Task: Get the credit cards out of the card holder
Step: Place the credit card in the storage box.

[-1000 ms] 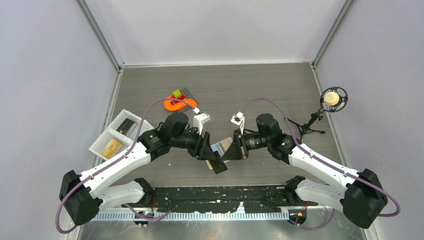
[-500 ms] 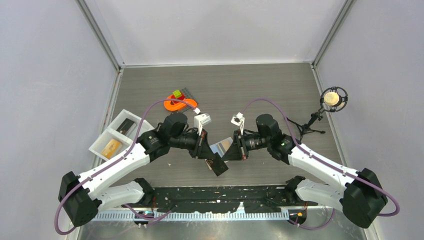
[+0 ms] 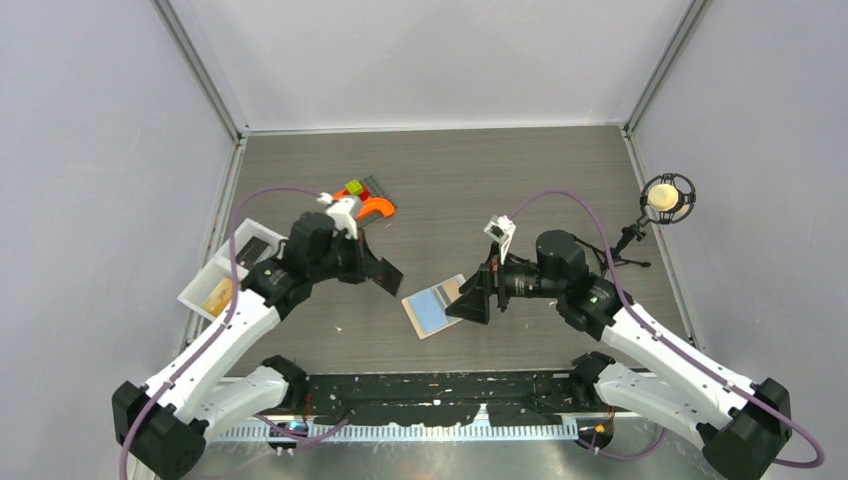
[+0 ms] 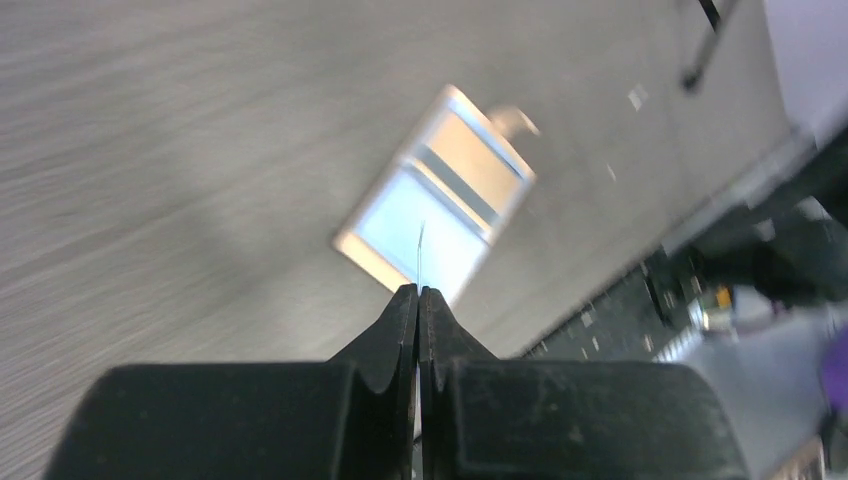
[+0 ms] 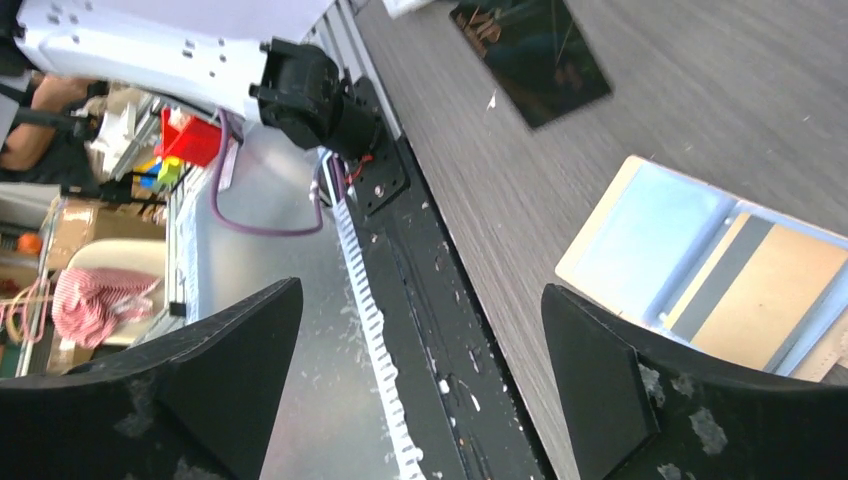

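The left gripper [image 4: 418,292] has pulled the black card [image 5: 530,50] clear of the card holder [image 3: 437,306]

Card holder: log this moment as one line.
beige-tan card holder: open | left jaws: shut on black plastic card | right jaws: open | orange plastic card: in holder

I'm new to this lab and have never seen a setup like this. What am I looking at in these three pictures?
Two robot arms are bolted at the near edge of a grey wood-grain table. The wide picture comes from a fixed camera overhead. The other two come from a camera on each wrist, showing that arm's own claw. The left claw is shut on a thin black plastic card. The right claw is open, close to a small beige wallet lying open, with pale blue inner faces and an orange-yellow card with a dark stripe inside. Also on the table: a white two-compartment tray, an orange curved toy and a microphone on a small tripod.
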